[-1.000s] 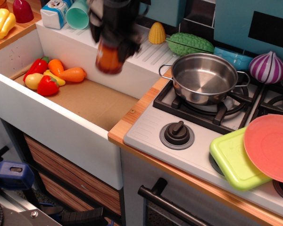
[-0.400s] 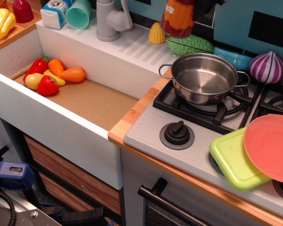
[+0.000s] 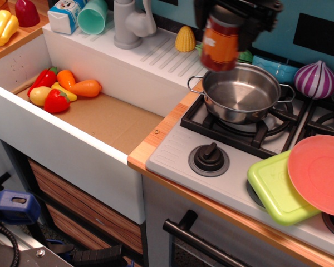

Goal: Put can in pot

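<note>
The can [image 3: 219,43], orange-red with a silver top, hangs upright in my gripper [image 3: 228,22] above the far left rim of the pot. The gripper is dark and blurred, shut on the can's upper part. The pot [image 3: 240,92] is a shiny steel saucepan with loop handles, standing empty on the left rear burner of the toy stove. The can's bottom is level with the pot's far rim, a little left of the pot's middle.
A sink [image 3: 100,119] at the left holds toy vegetables [image 3: 61,89]. A grey faucet [image 3: 129,22], a yellow corn [image 3: 185,39], a blue bowl [image 3: 275,67] and a purple onion [image 3: 315,79] stand behind. A green lid [image 3: 275,186] and a pink plate [image 3: 318,172] lie at the front right.
The gripper carried the can from above the sink to the right, rising past the faucet, and has now come down a little to the pot's left rim.
</note>
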Tool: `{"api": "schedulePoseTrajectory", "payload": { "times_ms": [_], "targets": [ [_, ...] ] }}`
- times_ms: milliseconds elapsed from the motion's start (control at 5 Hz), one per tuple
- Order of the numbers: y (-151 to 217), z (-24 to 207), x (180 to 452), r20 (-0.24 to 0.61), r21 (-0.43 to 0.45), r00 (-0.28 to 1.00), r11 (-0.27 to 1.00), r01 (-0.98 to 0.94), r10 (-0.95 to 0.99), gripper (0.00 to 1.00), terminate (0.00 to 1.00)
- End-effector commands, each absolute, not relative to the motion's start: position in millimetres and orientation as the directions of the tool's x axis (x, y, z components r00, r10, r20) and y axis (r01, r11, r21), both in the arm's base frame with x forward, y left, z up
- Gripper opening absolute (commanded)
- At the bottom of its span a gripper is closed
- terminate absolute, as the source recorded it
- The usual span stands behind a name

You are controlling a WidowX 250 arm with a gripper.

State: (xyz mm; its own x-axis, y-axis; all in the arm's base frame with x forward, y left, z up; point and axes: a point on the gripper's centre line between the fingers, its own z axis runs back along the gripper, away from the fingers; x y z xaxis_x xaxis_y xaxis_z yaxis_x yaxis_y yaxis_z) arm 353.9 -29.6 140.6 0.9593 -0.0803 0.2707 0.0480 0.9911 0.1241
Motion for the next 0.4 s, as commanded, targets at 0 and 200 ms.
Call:
{"api": "schedulePoseTrajectory", "payload": {
  "times_ms": [0, 200],
  "targets": [
    [-45.8, 156.9, 368.0, 0.386, 0.064, 0.919, 0.996, 0.064, -0.084, 1.00, 0.00],
    [-45.8, 156.9, 368.0, 0.386, 0.064, 0.919, 0.996, 0.064, -0.084, 1.00, 1.00]
  ]
}}
